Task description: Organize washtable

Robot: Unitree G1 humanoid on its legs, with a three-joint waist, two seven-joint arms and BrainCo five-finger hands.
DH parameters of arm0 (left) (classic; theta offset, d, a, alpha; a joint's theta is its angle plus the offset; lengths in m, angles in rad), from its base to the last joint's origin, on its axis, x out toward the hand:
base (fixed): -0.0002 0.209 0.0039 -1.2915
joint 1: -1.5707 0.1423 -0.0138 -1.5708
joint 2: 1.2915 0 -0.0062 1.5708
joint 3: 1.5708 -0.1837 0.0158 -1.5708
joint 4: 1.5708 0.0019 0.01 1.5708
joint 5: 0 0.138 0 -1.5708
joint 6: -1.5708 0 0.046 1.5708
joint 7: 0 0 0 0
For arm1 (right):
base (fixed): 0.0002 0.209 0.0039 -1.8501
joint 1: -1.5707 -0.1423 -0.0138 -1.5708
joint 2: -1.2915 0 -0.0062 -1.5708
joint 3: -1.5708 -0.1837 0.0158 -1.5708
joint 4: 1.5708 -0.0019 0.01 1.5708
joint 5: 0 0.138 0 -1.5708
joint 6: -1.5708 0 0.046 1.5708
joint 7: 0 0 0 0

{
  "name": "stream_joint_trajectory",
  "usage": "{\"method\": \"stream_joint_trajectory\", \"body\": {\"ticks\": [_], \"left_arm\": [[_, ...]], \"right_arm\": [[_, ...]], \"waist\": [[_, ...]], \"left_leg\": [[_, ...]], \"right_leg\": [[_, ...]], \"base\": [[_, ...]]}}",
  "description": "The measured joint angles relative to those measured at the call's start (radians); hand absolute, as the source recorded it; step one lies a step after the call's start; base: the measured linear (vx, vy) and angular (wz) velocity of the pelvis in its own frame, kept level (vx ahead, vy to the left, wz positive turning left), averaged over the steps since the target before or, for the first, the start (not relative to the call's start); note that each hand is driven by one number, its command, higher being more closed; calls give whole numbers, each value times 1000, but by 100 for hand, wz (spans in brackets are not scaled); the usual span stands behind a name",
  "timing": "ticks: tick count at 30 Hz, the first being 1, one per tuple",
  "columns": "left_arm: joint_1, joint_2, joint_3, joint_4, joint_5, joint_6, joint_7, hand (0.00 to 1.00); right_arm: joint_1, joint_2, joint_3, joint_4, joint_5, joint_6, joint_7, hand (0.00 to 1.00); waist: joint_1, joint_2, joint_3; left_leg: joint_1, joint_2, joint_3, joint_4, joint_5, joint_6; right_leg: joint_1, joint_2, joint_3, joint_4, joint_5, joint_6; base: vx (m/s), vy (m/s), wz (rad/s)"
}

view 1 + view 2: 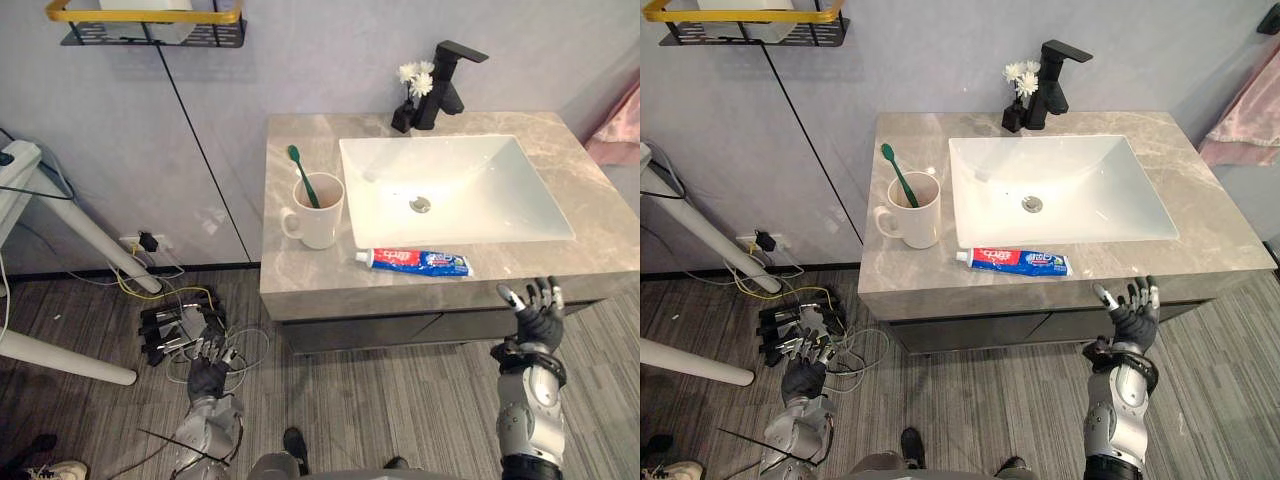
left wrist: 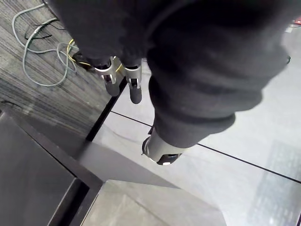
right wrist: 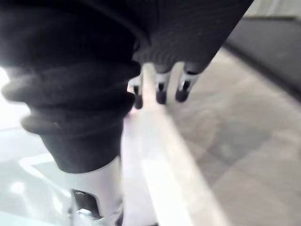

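A grey stone washtable (image 1: 300, 275) stands against a pale wall over wood-look flooring, with a white sink (image 1: 548, 236) let into its top. The toothpaste tube (image 1: 415, 262) lies flat on the front strip of the counter, between the sink and the counter's edge. Its long axis runs along that edge, with the white cap pointing away from the right hand (image 1: 537, 318) and toward the mug (image 1: 316, 215). From the right hand the tube sits up on the counter, a little ahead and off to the hand's left, near but apart. The mug, with a green toothbrush (image 1: 303, 175) leaning in it, stands further out the same way, beyond the cap. The right hand is raised in front of the counter's edge, fingers straight and spread, holding nothing. The left hand (image 1: 208, 372) hangs low over the floor, well apart from the tube, its fingers relaxed and empty. The right hand is plainly the nearer, so the likely reach is up over the edge and leftward, closing across the tube's short side.
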Motion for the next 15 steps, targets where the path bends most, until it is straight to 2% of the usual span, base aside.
{"method": "stream_joint_trajectory", "body": {"ticks": [1, 2, 5, 8, 10, 13, 15], "left_arm": [[2, -1, -1, -1, 0, 0, -1, 0], [4, -3, -1, -1, 0, 0, -3, 0], [8, -9, 0, -2, 0, 0, -6, 0], [8, -8, -2, -2, 0, 0, -20, 0], [10, -8, -6, -6, -1, 0, -21, 0], [14, -6, -19, -9, -6, -1, -36, 0], [31, 2, -42, -10, -8, -2, -44, 0]], "right_arm": [[-47, -41, 0, -49, -5, -21, 2, 0], [-117, -100, -3, -104, -12, -62, 4, 0], [-276, -190, -20, -151, -19, -143, 23, 0], [-343, -231, -18, -105, -18, -152, 27, 0], [-397, -268, 9, -28, -7, -144, 42, 0], [-478, -382, 101, 84, 18, -129, 73, 0], [-541, -530, 251, 166, 27, -105, 141, 0]], "waist": [[0, 0, 0], [3, -1, 0], [9, -15, -2], [31, -38, -3], [32, -44, -3], [32, -44, -3], [32, -46, -3]], "left_leg": [[2, 0, 2, 0, 1, 1], [2, 0, 2, 0, 4, 4], [0, -4, -5, -17, 20, 10], [10, -14, -14, -41, 47, 17], [6, -19, -22, -39, 48, 18], [-4, -24, -31, -39, 48, 18], [-7, -23, -35, -40, 48, 18]], "right_leg": [[0, 0, 2, 0, 0, 0], [1, 0, 1, 0, 0, 0], [1, 1, -14, 0, 0, 0], [0, -2, -26, 1, 1, -1], [2, -6, -31, 1, 1, -1], [1, -11, -51, 0, 9, -1], [1, -10, -52, 0, 20, 3]], "base": [[-30, -32, -7], [0, 0, 0], [2, -24, 14], [68, -1, 18], [47, 0, 15], [28, 8, 14], [36, 8, 9]]}}
